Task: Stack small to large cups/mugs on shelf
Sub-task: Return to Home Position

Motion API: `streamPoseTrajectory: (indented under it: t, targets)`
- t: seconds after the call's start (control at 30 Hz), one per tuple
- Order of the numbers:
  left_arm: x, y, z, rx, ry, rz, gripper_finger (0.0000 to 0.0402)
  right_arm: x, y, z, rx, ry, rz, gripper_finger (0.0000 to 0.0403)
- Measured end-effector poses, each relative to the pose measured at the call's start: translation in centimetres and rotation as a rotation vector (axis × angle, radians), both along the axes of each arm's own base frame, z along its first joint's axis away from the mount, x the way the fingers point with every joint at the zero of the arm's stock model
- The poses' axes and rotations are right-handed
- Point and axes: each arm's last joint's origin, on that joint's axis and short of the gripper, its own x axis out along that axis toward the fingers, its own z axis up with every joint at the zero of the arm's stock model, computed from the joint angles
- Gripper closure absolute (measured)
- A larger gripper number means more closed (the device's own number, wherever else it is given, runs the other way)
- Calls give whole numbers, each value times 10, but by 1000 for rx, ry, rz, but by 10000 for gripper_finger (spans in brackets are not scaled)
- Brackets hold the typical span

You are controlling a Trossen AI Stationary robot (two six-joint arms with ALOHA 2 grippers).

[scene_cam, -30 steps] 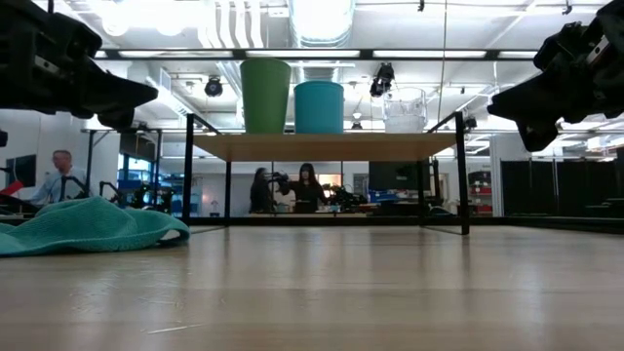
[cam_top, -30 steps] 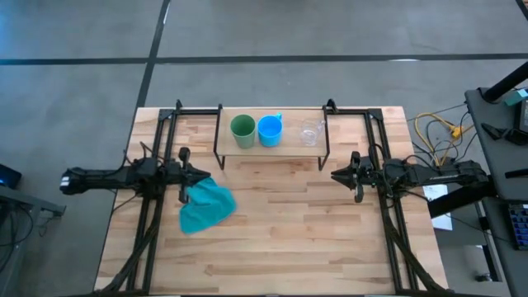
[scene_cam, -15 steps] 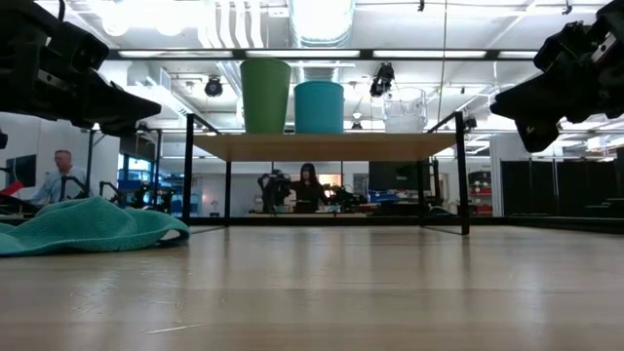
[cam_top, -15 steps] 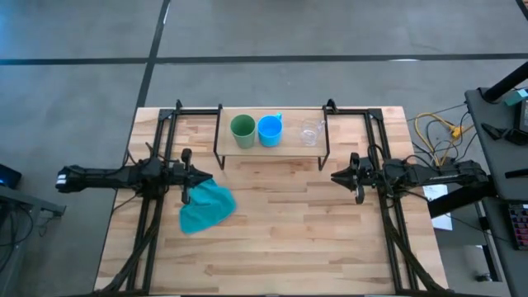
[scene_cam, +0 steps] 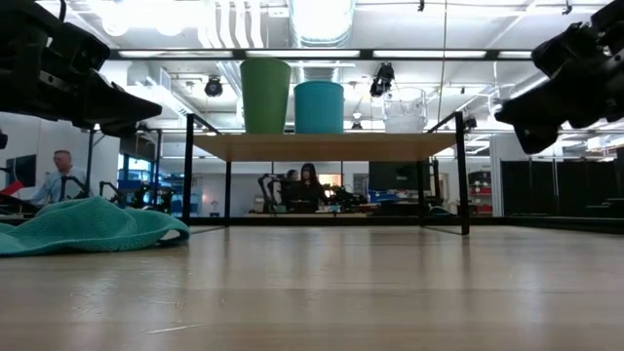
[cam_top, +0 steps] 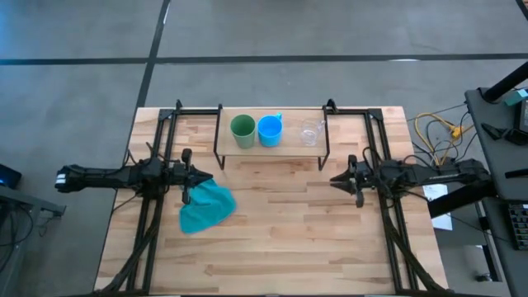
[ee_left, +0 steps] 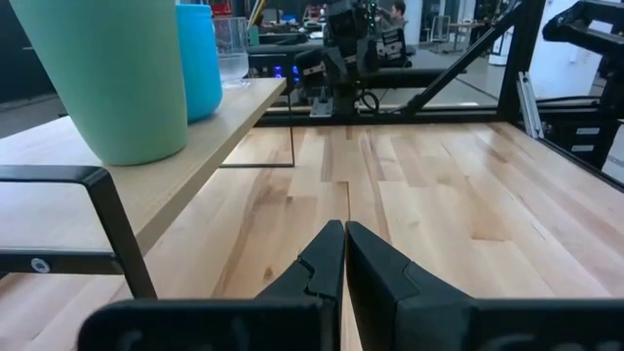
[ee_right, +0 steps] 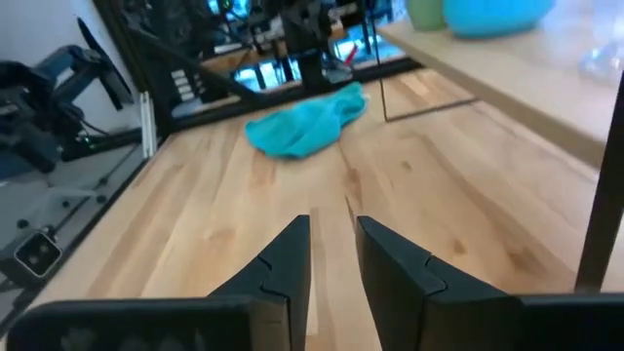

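Observation:
Three cups stand side by side on their bases on the shelf (cam_top: pixel 285 145): a green cup (cam_top: pixel 242 127), a blue cup (cam_top: pixel 270 129) with its handle toward the far edge, and a clear glass (cam_top: pixel 310 130). The low view shows the same row on the board (scene_cam: pixel 322 147). My left gripper (cam_top: pixel 206 175) hovers shut in front of the shelf's left end, above the teal cloth's edge. My right gripper (cam_top: pixel 333 179) hovers open in front of the shelf's right end. Both point toward the table's middle and touch nothing.
A teal cloth (cam_top: pixel 205 206) lies crumpled on the table's left half, just below my left gripper. Black frame rails run along both table sides. Bare tabletop (cam_top: pixel 289 223) spreads between the two arms. People show in the room beyond the table.
My left gripper has dipped slightly and my right gripper has shifted a little toward the table's near edge. The cups, the shelf and the cloth have not moved.

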Motion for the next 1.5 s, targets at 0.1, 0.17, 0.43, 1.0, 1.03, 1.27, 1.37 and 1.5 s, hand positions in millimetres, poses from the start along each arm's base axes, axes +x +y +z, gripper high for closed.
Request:
streamPoseTrajectory:
  t: [0.1, 0.17, 0.43, 1.0, 1.03, 1.27, 1.37, 1.5]
  targets:
    - [0, 0, 0, 0, 0, 0, 402, 2, 0, -3, 23, 37, -4, 323]
    - [0, 0, 0, 0, 2, 0, 402, 3, 0, -5, 24, 63, -5, 326]
    - [0, 0, 0, 0, 0, -1, 402, 6, 0, -11, 22, 121, -10, 332]
    - [0, 0, 0, 0, -3, -2, 402, 2, 0, -3, 28, 39, -12, 330]
    - [0, 0, 0, 0, -1, -2, 402, 2, 0, -2, 29, 26, -12, 331]
    - [0, 0, 0, 0, -1, -3, 402, -2, 0, 4, 35, -43, -11, 332]
    - [0, 0, 0, -1, 2, -4, 402, -2, 0, 4, 35, -43, -11, 327]
    - [0, 0, 0, -1, 1, -4, 402, -2, 0, 4, 35, -41, -11, 322]
